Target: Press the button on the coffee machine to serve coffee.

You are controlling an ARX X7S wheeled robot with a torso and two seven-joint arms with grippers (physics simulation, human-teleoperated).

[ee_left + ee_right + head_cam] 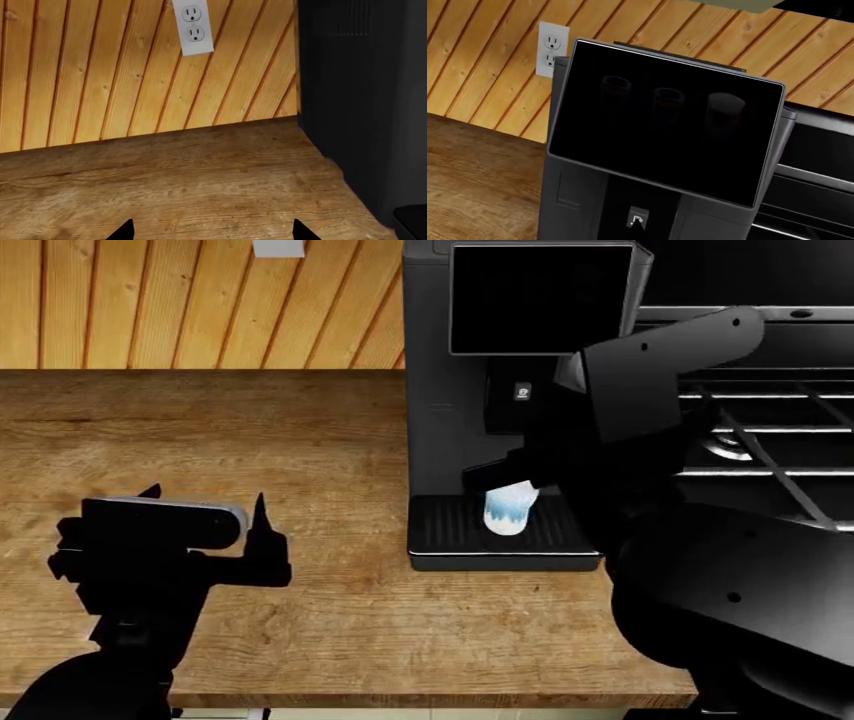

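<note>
Lighting: even, diffuse, moderately bright in all three views; no single source can be told. Table (267, 440): warm wood, evenly lit, with a soft dark band along its join with the plank wall (100, 75) in the left wrist view. Coffee machine (441, 390): dark-grey body renders near-black, with little surface detail; its glossy screen (660, 130) carries faint dim cup-like shapes and a thin bright line along its upper edge. Robot arms: flat black silhouettes in the head view. Sharpness: crisp render edges, slight compression softness on the wood grain; no motion blur or edge distortion.
</note>
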